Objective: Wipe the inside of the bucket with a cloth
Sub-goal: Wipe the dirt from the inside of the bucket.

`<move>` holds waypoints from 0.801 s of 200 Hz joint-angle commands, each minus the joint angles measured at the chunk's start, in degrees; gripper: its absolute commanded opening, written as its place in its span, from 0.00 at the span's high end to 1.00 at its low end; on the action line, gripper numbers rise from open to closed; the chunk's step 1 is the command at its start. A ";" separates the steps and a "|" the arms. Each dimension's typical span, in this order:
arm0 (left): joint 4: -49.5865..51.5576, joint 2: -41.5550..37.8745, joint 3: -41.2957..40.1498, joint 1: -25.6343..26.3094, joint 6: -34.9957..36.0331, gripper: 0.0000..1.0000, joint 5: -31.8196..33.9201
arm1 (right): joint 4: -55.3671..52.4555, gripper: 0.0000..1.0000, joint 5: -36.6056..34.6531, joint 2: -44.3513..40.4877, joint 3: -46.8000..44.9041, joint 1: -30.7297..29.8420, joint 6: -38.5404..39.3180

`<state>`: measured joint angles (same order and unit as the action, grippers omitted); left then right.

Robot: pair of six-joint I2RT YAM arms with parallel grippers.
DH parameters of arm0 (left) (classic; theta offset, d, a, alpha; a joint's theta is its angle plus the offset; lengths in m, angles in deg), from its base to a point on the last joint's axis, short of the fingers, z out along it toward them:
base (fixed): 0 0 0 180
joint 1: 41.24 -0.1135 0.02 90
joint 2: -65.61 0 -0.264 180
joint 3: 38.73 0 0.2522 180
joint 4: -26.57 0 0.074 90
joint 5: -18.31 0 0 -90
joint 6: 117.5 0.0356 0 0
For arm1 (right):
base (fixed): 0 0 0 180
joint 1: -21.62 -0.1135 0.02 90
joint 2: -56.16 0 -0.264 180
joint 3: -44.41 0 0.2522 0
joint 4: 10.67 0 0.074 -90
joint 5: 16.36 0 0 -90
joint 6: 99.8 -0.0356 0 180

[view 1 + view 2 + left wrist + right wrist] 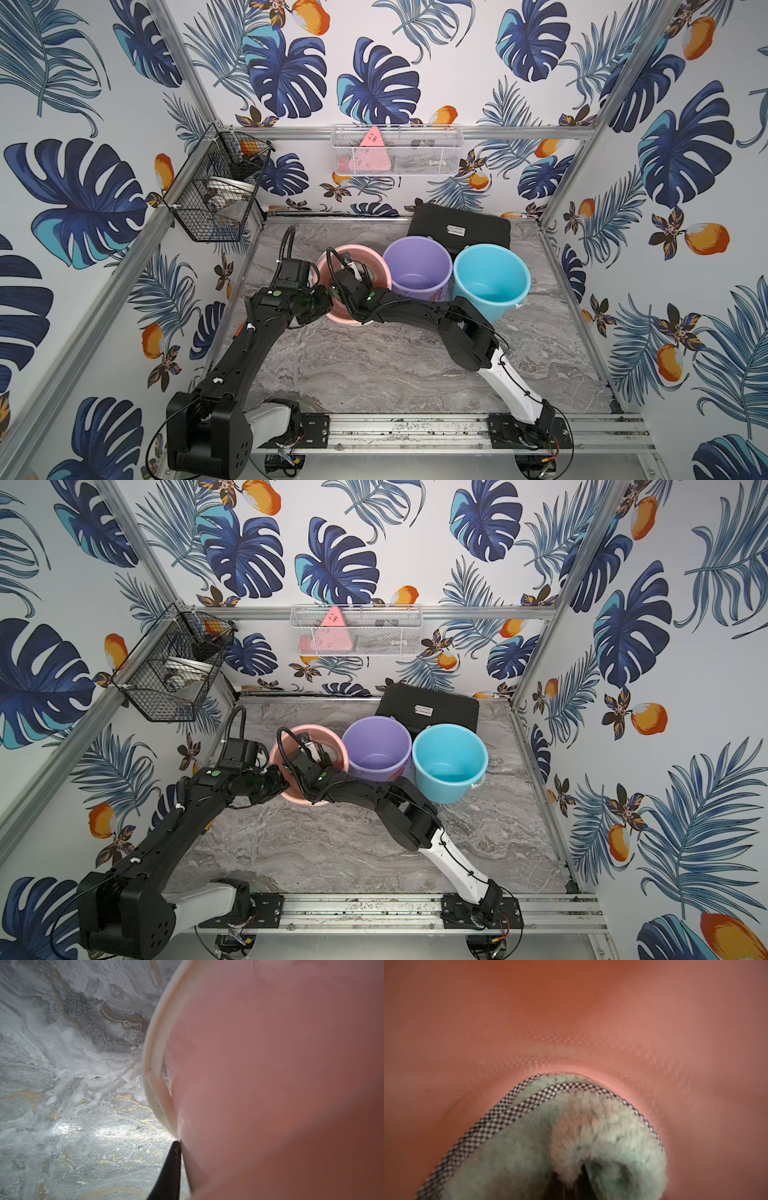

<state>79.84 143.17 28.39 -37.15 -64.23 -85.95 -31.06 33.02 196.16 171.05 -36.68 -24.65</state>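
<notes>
Cloth (508, 1157), fluffy pale green with checked edging, lies inside pink bucket (571, 1012).

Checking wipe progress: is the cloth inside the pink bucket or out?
Inside: the right wrist view shows the cloth against the pink bucket's inner wall.

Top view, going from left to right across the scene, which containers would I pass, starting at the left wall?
black wire basket → pink bucket → purple bucket → blue bucket
</notes>
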 commanded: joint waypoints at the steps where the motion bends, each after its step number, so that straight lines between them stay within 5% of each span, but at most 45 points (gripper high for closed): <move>1: 4.93 0.11 -0.37 0.21 2.37 1.00 -4.24 | 2.34 1.00 -4.60 1.74 2.44 0.30 -2.73; 54: 4.23 0.52 -0.95 0.21 2.46 1.00 -4.81 | 7.29 1.00 20.19 -0.31 -2.19 0.30 -2.20; 130: 4.57 -0.02 -0.94 0.13 1.83 1.00 -1.16 | -3.30 1.00 52.36 -2.24 1.11 0.38 5.16; 160: 3.84 0.64 -0.82 -0.14 0.77 1.00 -1.95 | -2.47 1.00 58.38 -7.07 -4.87 0.72 8.32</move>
<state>81.80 142.91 27.82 -37.45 -65.10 -83.31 -35.45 77.70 193.15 169.85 -35.61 -22.07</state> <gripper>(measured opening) 0.156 0.067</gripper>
